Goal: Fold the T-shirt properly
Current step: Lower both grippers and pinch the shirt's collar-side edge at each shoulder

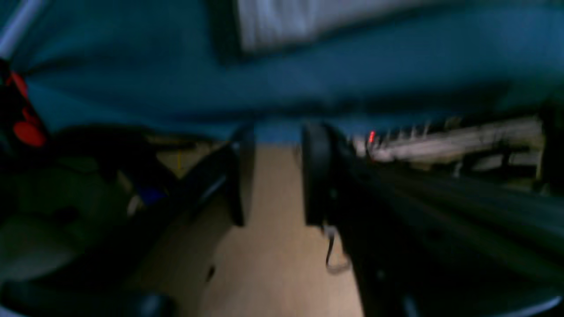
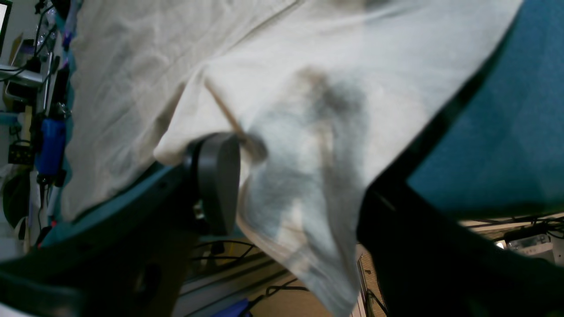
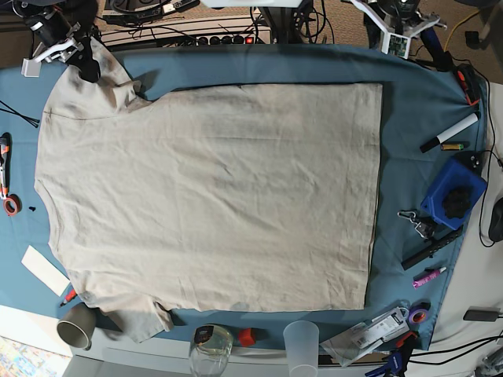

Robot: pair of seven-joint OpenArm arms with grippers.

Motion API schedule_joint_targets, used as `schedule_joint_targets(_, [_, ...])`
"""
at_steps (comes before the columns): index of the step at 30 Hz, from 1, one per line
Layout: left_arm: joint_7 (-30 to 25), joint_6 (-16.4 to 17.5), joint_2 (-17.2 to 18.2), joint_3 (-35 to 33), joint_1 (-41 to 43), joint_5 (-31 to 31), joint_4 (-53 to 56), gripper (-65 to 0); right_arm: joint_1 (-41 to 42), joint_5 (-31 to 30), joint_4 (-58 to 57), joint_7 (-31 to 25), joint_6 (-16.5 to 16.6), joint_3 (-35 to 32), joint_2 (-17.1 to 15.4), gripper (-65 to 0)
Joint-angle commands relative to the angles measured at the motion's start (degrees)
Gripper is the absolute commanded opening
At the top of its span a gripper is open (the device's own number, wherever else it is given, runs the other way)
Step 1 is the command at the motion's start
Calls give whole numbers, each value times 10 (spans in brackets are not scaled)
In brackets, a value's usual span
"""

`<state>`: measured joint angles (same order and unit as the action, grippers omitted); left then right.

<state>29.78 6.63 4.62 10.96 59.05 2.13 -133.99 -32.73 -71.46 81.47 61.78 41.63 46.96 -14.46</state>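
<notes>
Seemingly flat T-shirt (image 3: 212,196), hem rightward.

Blurred view from the left wrist: the left tool (image 1: 276,174), its two dark pads parted with nothing between them, hangs over a tan floor (image 1: 273,264). Blue cloth (image 1: 308,75) fills the upper frame, a pale patch (image 1: 299,20) at its top edge.

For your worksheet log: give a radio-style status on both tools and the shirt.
Right tool open at T-shirt sleeve. Left tool open, off the table edge, holding nothing. T-shirt flat, unfolded on blue tablecloth. Cups, markers around edges.
</notes>
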Motion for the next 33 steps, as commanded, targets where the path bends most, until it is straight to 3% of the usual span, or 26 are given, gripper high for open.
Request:
schedule_joint_targets(1, [-10, -2, 0, 1, -1, 14, -10, -455, -11, 53, -2, 40, -16, -1, -3, -324])
schedule_joint_targets(7, [-7, -4, -3, 1, -45, 56, -10, -456, -11, 53, -2, 42, -16, -1, -4, -324])
schedule_joint_targets(11, [-7, -41, -12, 1, -77, 57, -10, -456, -10, 52, -2, 42, -16, -1, -5, -324])
schedule_joint_targets(13, [-7, -42, -11, 1, -100, 57, -10, -451, -11, 53, -2, 42, -16, -1, -5, -324])
schedule_joint_targets(19, [-6, -45, -11, 1, -165, 57, 56, -328, -11, 53, -2, 42, -16, -1, -5, -324])
schedule_joint_targets(23, [7, -84, -11, 1, -178, 57, 78, -328, -11, 53, -2, 44, -16, -1, -5, -324])
schedule_joint_targets(33, [27, -80, -26, 1, -210, 101, 162, -328, -11, 55, -2, 44, -16, -1, -5, -324])
